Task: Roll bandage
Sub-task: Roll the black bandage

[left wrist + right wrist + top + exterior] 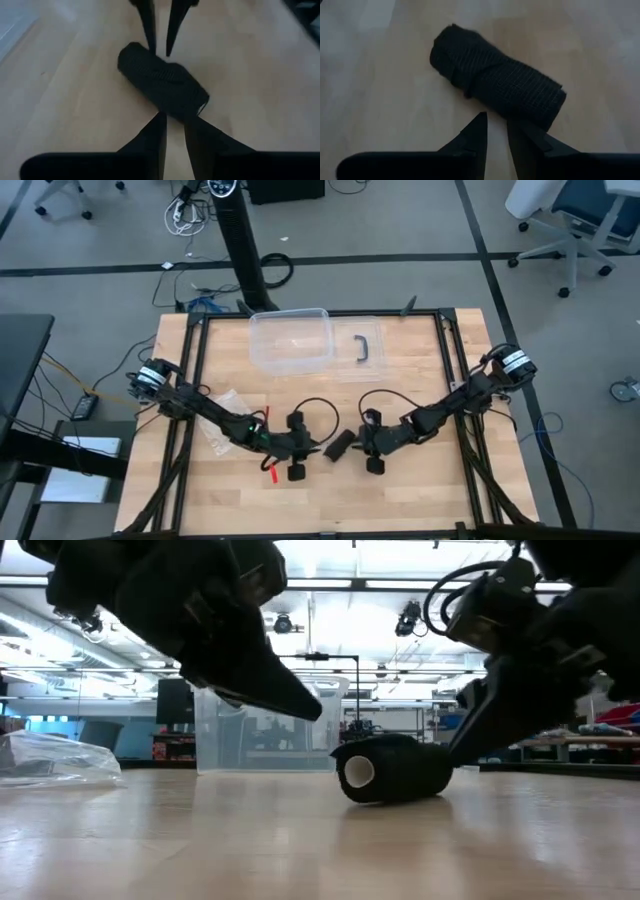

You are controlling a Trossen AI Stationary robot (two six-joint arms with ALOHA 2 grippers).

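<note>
Black bandage (340, 445) already rolled, lying mid-bench (420, 500) between left claw (312, 451) and right claw (362, 444). Low view — roll rests free on the wood, hollow end showing. Wrist views — each claw's jaws narrowly parted, holding nothing, tips just beside the roll. Rolling looks finished; both claws still at work around the roll.

Bright overhead ceiling lights (300, 582) lit the scene evenly, glaring white across the top of the low view and leaving both arms there as dark silhouettes. The table (420, 490) showed only soft, faint shadows. Both wrist views were soft, with the near fingers (150, 145) blurred and the wood pale and washed out.
</note>
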